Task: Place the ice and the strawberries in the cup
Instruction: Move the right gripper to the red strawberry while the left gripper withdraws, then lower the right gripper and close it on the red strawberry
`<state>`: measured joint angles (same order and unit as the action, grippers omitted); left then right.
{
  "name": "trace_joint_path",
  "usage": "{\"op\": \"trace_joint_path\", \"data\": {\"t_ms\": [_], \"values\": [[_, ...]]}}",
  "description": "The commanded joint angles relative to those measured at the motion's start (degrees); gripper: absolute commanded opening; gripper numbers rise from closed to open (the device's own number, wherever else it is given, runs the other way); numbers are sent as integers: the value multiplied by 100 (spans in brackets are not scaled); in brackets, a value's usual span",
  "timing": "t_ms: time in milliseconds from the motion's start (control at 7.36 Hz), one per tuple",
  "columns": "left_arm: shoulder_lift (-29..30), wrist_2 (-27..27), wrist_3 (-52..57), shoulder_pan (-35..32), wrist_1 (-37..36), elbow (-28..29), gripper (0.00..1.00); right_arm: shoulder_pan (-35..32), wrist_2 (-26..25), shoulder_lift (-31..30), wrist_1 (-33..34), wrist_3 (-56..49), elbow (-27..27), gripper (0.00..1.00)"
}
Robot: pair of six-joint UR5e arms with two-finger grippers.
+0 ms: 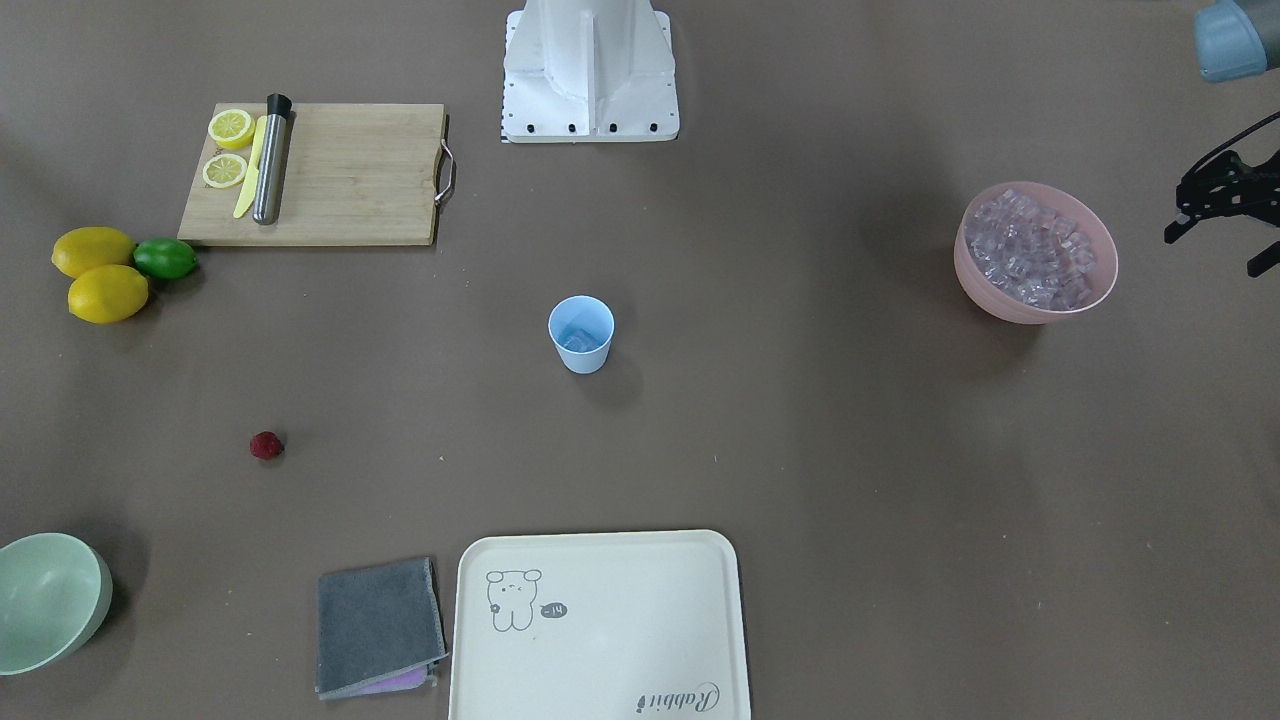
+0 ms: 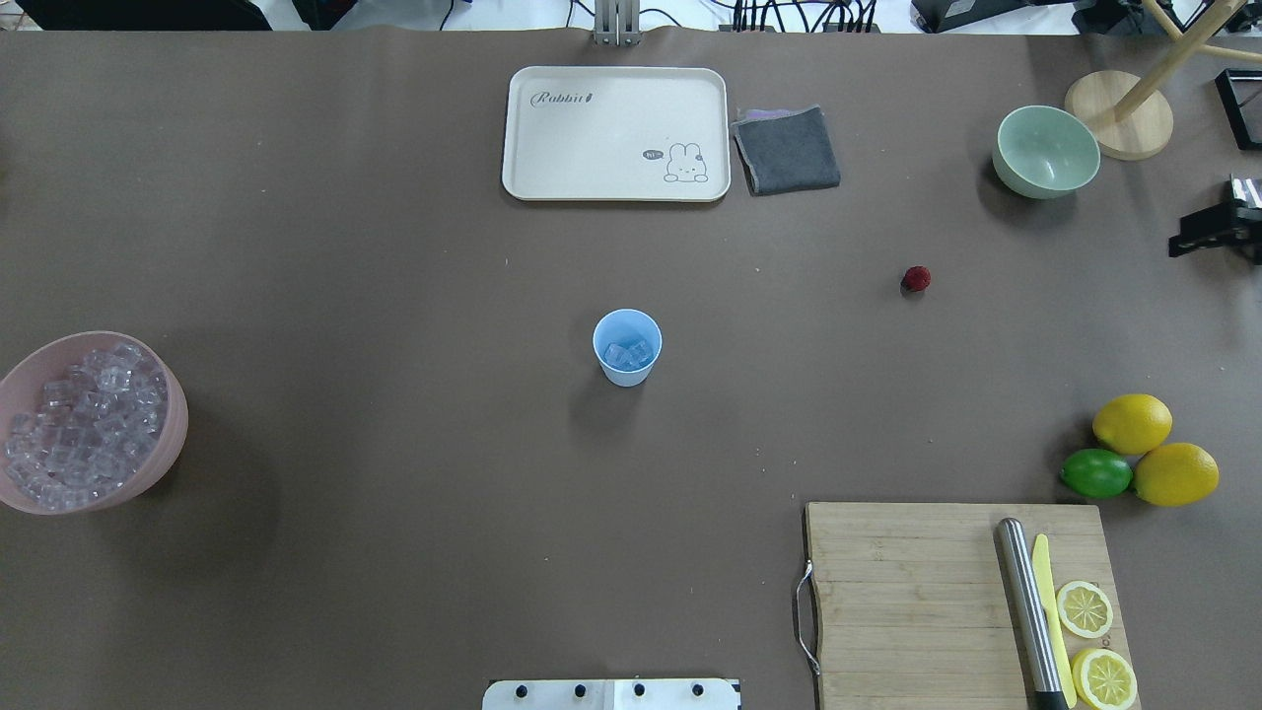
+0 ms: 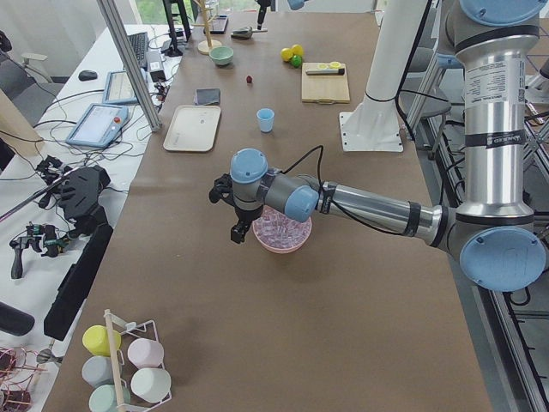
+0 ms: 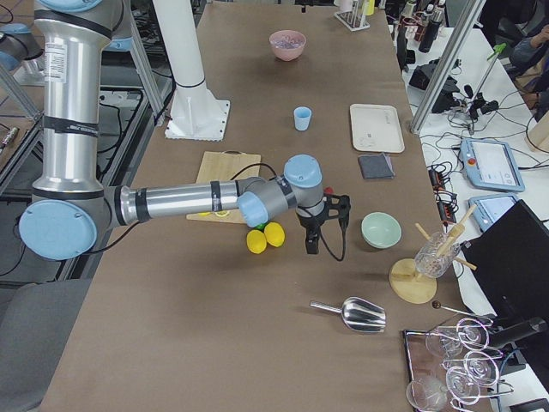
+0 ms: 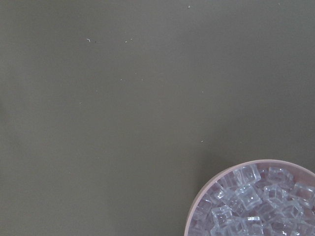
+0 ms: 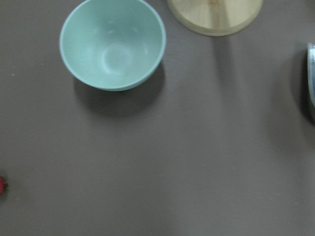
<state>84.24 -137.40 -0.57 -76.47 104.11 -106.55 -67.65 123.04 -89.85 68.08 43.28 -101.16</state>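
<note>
Cup [image 2: 627,347] upright mid-desk [image 2: 394,296], a few ice cubes [image 2: 628,353] in its bottom. The rest of the ice is heaped in the pink bowl [image 2: 175,449] at the desk's left end, well apart from the cup.

Strawberry [image 2: 916,279] lies on the bare desk on the right side, between the cup and the green bowl [image 2: 1085,173], touching neither. No berry in the cup.

Left gripper [image 1: 1213,250] hangs above the desk just beyond the pink bowl, on its outer side. Jaws apart, nothing between them. Its wrist camera catches only the bowl's rim and cubes in one corner.

Right gripper [image 4: 324,223] hangs above the desk between the lemons [image 4: 264,237] and the green bowl. Only a sliver of it shows at the overhead view's edge, but its jaws are wide open. Its wrist camera has the green bowl at upper left and the strawberry barely in at the left edge.

Also on the desk:
- Board [image 2: 917,592] with a knife, a metal rod and lemon halves
- Lime [image 2: 1095,473]
- Tray [image 2: 616,133]
- Grey cloth [image 2: 789,150] beside the tray
</note>
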Motion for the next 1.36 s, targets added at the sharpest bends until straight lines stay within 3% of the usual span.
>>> {"op": "trace_joint_path", "data": {"t_ms": [0,408,1223], "values": [[-40,-24,-5,-9,511,282,99,1101,-699,720,13,1535,131,100],[-48,-24,-31,-9,1592,792,99,1447,-1070,1258,-31,2112,727,98],[-128,-15,-31,-9,1691,908,99,2124,-1870,1997,-66,2923,1413,94]]}}
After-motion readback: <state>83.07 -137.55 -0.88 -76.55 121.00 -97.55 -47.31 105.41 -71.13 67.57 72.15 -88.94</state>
